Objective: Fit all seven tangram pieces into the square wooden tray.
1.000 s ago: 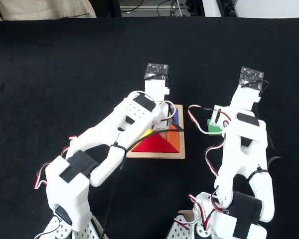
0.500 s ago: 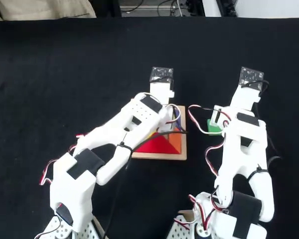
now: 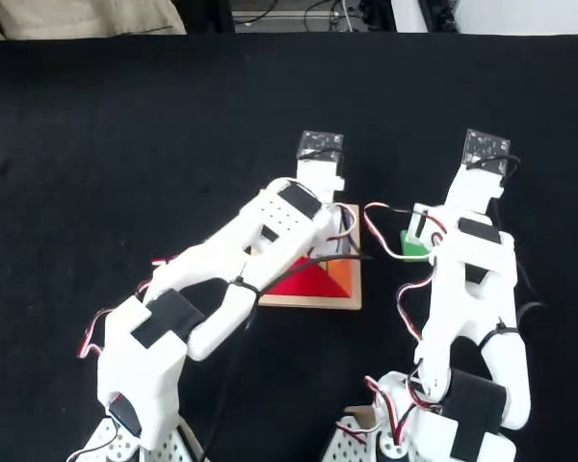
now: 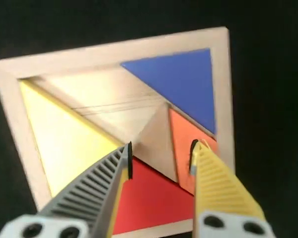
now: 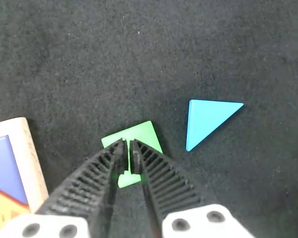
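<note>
tray (image 4: 222, 89): 4 pieces in, yellow (image 4: 59, 144), blue (image 4: 181, 82), orange (image 4: 186, 126), red (image 4: 149, 198) | 2 loose beside it on black cloth (image 3: 125, 144), green (image 5: 134, 135) + cyan (image 5: 203, 119) | left gripper (image 4: 161, 151) part open over tray | right gripper (image 5: 127, 145) pinched together at green | beige fabric (image 3: 77, 14) out back

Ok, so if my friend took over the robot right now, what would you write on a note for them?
Left gripper: open, over the tray, holding nothing.
Right gripper: shut, tips at the green piece, which lies on the black cloth beside the tray.
Done: yellow triangle, blue triangle, orange piece and red triangle lie in the tray.
Left: fill the bare wood in the tray. The green piece and light blue triangle are outside on the cloth.
</note>
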